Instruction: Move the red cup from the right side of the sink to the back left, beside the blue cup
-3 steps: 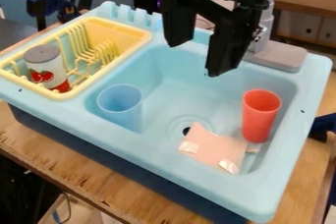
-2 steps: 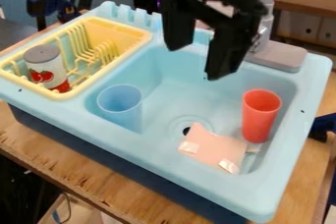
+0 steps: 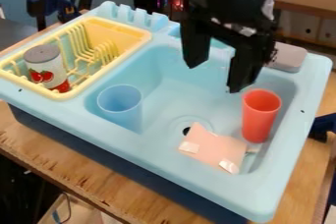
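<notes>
My black gripper [image 3: 213, 78] hangs over the back of the light blue sink basin, open, with nothing between its two fingers. Its right finger is just up and left of the red cup [image 3: 260, 116], which stands at the basin's right side. A clear blue cup [image 3: 121, 106] stands at the basin's left. Near the drain, in the front part of the basin, lies a pink piece with white patches [image 3: 213, 148]. A can with a grey lid and red fruit on its label [image 3: 46, 67] rests in the yellow dish rack [image 3: 142, 35].
The sink's rim [image 3: 164, 161] surrounds the basin, and the unit stands on a wooden table [image 3: 72, 166]. A grey faucet base [image 3: 289, 57] is at the back right, behind the gripper. Blue clamps grip the table at the upper left and right.
My gripper has moved right and a little down in the view, toward the red cup, and stays open. The cups, can and pink piece have kept their places.
</notes>
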You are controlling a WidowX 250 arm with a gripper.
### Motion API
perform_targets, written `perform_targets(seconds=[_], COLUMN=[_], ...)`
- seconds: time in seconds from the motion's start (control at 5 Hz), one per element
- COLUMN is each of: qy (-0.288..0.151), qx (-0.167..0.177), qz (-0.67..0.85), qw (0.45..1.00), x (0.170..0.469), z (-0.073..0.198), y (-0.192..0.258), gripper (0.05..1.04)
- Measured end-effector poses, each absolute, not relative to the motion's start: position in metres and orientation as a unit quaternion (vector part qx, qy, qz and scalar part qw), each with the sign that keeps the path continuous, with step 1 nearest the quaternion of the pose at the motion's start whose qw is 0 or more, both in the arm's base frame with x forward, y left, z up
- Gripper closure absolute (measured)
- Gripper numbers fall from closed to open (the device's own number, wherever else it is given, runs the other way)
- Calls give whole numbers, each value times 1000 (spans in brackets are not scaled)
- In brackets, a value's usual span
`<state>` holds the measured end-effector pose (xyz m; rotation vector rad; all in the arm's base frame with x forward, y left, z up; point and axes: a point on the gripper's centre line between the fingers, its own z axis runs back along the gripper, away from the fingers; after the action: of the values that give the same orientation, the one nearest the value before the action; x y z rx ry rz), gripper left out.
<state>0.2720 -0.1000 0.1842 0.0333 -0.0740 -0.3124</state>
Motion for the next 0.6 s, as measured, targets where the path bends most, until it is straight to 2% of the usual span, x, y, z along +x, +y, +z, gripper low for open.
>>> perform_targets(seconds=[0.6], qy=[-44], qx=[-2], qz=[-86], qw=[995], x=[319], z=[162], y=[-103], gripper=[81])
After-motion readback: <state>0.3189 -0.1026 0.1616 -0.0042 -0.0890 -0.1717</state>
